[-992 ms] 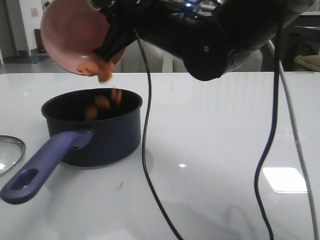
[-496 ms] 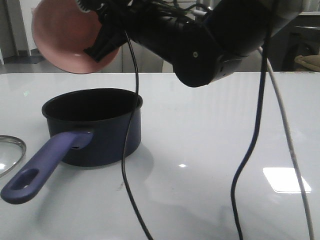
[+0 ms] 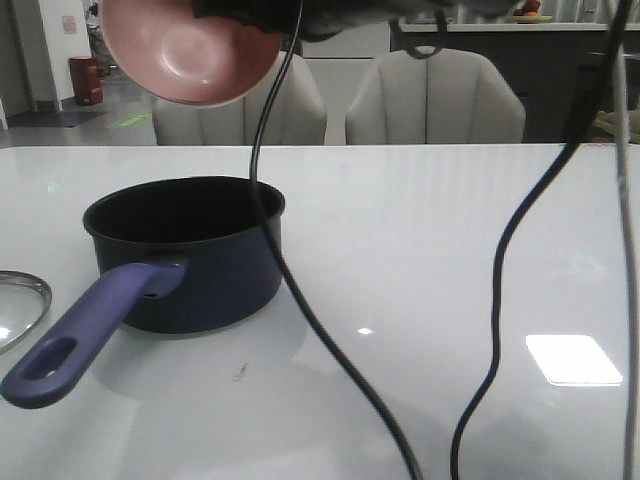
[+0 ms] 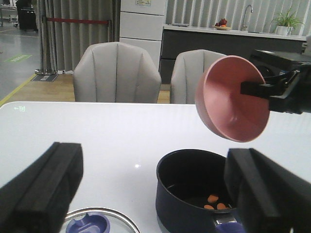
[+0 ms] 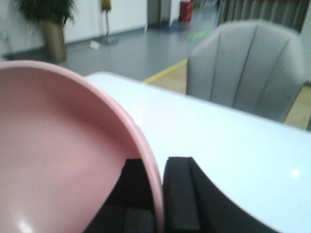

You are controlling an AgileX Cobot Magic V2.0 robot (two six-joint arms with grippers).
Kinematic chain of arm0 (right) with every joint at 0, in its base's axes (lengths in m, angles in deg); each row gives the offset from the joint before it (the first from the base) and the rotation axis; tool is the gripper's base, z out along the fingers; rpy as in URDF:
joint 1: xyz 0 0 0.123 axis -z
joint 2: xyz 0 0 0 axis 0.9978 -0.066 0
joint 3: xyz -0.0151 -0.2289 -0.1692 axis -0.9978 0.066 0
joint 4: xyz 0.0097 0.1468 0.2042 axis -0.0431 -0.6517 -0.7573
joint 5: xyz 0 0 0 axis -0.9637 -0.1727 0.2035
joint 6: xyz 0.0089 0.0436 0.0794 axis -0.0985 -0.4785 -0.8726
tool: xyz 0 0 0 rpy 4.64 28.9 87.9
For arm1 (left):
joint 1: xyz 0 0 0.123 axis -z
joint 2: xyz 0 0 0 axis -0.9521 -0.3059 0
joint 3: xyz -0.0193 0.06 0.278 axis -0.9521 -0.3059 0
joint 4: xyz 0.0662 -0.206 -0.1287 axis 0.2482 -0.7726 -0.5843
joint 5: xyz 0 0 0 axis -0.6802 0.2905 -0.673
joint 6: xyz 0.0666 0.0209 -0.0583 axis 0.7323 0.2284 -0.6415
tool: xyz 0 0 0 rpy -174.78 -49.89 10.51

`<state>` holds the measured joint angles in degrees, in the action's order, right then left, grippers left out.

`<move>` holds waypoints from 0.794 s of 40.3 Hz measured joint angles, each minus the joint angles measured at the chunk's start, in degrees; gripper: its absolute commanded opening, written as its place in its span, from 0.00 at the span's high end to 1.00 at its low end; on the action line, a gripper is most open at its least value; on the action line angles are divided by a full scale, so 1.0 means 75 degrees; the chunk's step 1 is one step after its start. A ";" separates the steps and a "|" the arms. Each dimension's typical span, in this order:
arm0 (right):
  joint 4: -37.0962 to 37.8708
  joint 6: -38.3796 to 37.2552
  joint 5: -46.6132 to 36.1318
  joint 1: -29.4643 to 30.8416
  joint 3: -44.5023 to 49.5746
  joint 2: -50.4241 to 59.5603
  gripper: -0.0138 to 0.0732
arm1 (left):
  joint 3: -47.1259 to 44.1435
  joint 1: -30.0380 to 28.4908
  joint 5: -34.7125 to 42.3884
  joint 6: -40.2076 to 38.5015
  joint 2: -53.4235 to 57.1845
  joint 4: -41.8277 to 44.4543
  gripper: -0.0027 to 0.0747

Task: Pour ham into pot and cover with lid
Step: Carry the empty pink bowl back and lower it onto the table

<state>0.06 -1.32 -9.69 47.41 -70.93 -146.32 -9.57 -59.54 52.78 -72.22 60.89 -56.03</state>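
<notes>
The dark navy pot [image 3: 190, 250] stands on the table at the left, its purple-blue handle [image 3: 85, 330] pointing toward the front left. In the left wrist view the pot [image 4: 192, 191] holds a few orange-pink ham pieces [image 4: 216, 203]. My right gripper [image 5: 158, 194] is shut on the rim of the empty pink bowl [image 3: 190, 50], held tilted high above the pot; the bowl also shows in the left wrist view [image 4: 233, 99]. The glass lid [image 3: 18, 305] lies flat left of the pot, its knob [image 4: 87, 225] up. My left gripper [image 4: 154, 194] is open and empty above the lid and pot.
Black cables [image 3: 300, 300] hang from the right arm in front of the pot and across the table's right half. Two grey chairs [image 3: 435, 100] stand behind the table's far edge. The white table [image 3: 420, 230] stretches to the right of the pot.
A second ago the bowl was tipping ham into the pot. The ham now lies in the pot, and the right arm has lifted the empty bowl up and slightly right.
</notes>
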 measured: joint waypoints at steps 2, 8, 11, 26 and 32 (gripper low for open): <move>-0.0011 0.0000 0.0733 0.0030 0.0000 0.0284 0.68 | 0.0000 0.0000 0.0000 0.0000 0.0000 0.0000 0.16; -0.0011 0.0000 0.2738 0.0364 0.0000 0.1007 0.68 | 0.0000 0.0000 0.0000 0.0000 0.0000 0.0000 0.16; 0.0002 0.0000 0.3574 0.0697 0.0000 0.1236 0.68 | 0.0000 0.0000 0.0000 0.0000 0.0000 0.0000 0.16; 0.0158 -0.0005 0.6828 0.2914 0.0000 0.1267 0.68 | 0.0000 0.0000 0.0000 0.0000 0.0000 0.0000 0.16; 0.0174 -0.0017 0.7373 0.3433 0.0000 0.0908 0.68 | 0.0000 0.0000 0.0000 0.0000 0.0000 0.0000 0.16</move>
<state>1.37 -1.45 45.60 73.16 -70.93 -139.51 -9.57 -59.54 52.78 -72.22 60.89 -56.03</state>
